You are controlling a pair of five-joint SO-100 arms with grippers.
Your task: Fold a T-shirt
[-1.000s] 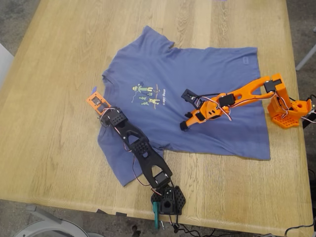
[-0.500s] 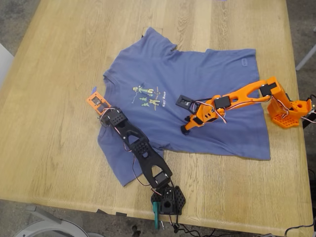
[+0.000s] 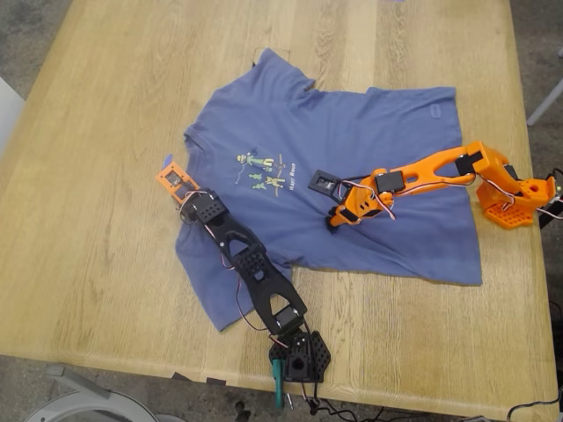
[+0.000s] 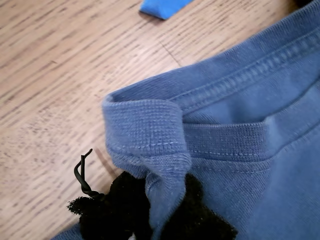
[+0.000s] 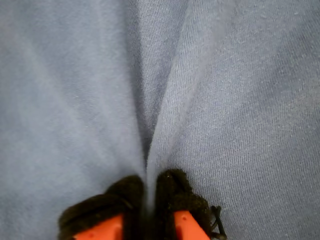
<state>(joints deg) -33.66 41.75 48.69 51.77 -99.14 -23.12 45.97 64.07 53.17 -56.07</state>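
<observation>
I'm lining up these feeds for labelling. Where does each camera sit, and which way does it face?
Exterior view: high above, looking down on the table, the T-shirt and both arms.
First wrist view: on my first gripper, facing the collar pinched in its black pads.
Second wrist view: on my second gripper, facing a pinched ridge of plain cloth.
Shared: the T-shirt shows in all three.

Bare bench [image 3: 106, 132] lies open all round the T-shirt [image 3: 369, 132]; both arms stretch across the cloth's lower half.
</observation>
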